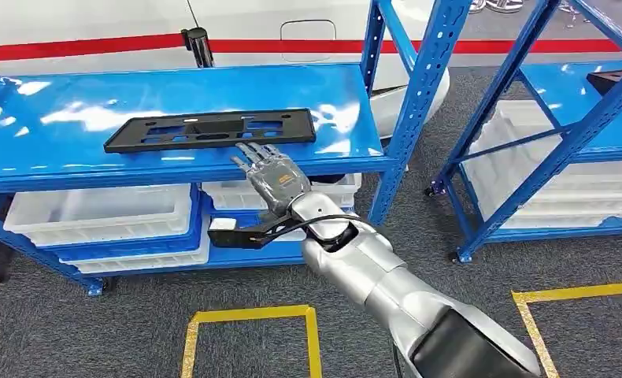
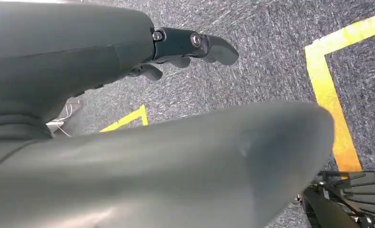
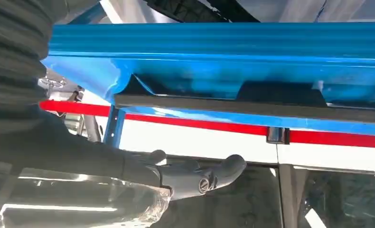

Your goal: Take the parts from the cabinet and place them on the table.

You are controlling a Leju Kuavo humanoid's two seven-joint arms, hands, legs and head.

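Black plastic part (image 1: 210,130), a long flat plate with cut-outs, lies on the blue top shelf (image 1: 72,106) of the cabinet, left of centre in the head view and close to the shelf's front edge. Its long axis runs nearly left to right across the frame, parallel to that edge, with the right end tipped slightly towards the upper part of the frame; flat as it is, it points nowhere in particular beyond that line. The right robot hand (image 1: 270,172) sits at mid-frame just below the part's right end, fingers spread and stretched forward, holding nothing; the fingertips look to be at the shelf lip, though I can't tell whether they touch the plate. From where I stand this is the reach, the pick not yet made. Next, I'd judge, the fingers must go over or under the thin right end and close, which looks awkward with the plate lying flush on the shelf. The left robot hand (image 2: 190,45) hangs over the grey carpet (image 2: 271,57) with fingers open and empty.
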